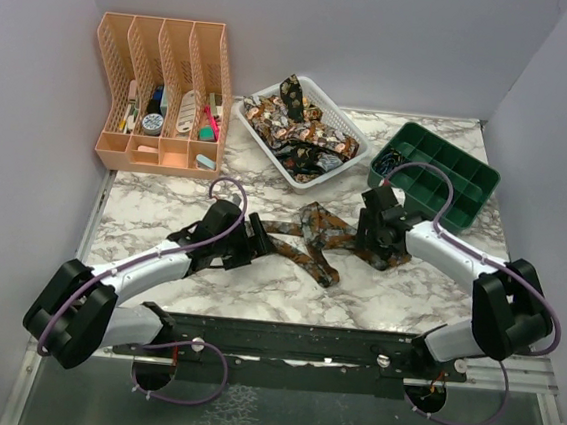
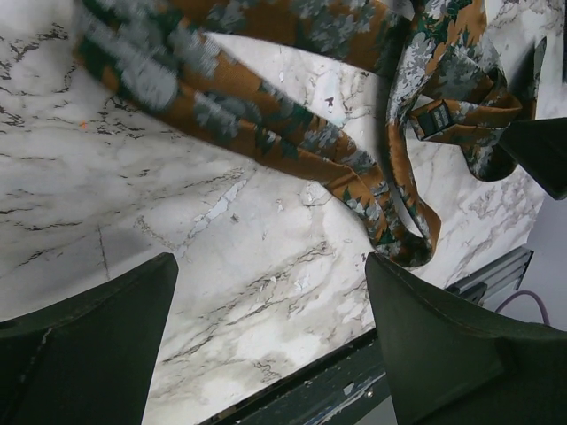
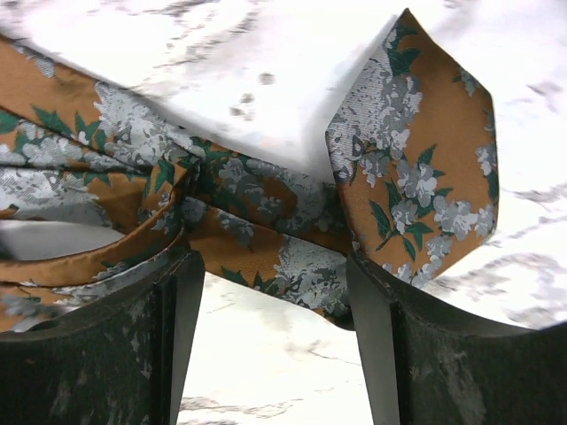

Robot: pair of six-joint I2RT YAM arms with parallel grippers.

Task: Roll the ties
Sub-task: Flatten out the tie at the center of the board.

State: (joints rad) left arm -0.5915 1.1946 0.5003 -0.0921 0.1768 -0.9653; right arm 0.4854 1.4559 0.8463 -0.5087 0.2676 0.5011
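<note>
Tie (image 1: 313, 243) lies just beyond the left tool (image 2: 266, 261), spread wide, empty; right tool (image 3: 270, 257), spread, straddles it

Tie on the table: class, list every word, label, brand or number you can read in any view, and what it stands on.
Nothing reads clearly.
On the tie, the dark label: lettering too blurred to read.
In the orange organizer, the items: markings too small to read.

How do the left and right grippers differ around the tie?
The left gripper frames bare marble, the tie lying beyond its fingers; the right gripper straddles the tie's fabric. The left sits at the tie's left stretch, the right by its pointed tip. Both are open, gripping nothing.
</note>
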